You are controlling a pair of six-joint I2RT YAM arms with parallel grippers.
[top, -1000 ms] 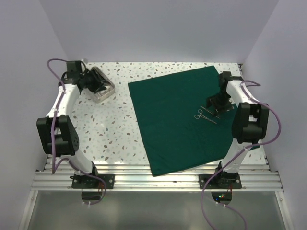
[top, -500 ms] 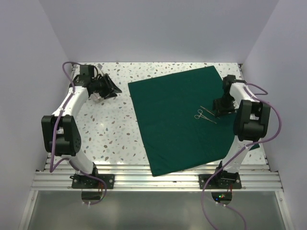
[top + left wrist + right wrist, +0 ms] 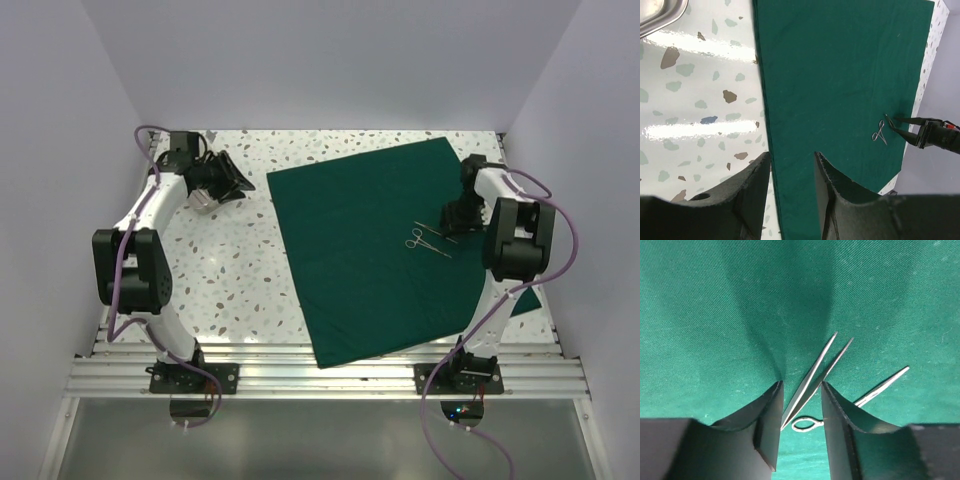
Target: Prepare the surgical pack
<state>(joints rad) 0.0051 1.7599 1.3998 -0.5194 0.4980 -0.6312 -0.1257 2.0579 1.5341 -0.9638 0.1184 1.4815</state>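
Observation:
The surgical pack, a dark green drape (image 3: 370, 250), lies spread flat on the speckled table. It also shows in the left wrist view (image 3: 840, 75) and fills the right wrist view (image 3: 740, 315). Steel tweezers (image 3: 816, 374) and ring-handled forceps (image 3: 880, 387) lie on its right part, both small in the top view (image 3: 422, 236). My right gripper (image 3: 452, 224) hovers low over them, open, with the tweezers lying between its fingers (image 3: 801, 385). My left gripper (image 3: 232, 184) is open and empty at the back left, aimed at the drape's left edge (image 3: 792, 157).
A steel tray (image 3: 660, 12) sits at the back left corner beside the left gripper, mostly hidden under that arm in the top view (image 3: 200, 197). The enclosure's walls stand close on the left, back and right. The drape's near corner reaches the table's front rail (image 3: 330, 360).
My left gripper has shifted slightly right toward the drape. My right gripper has come down lower and partly closed; the tweezers and forceps stay put.

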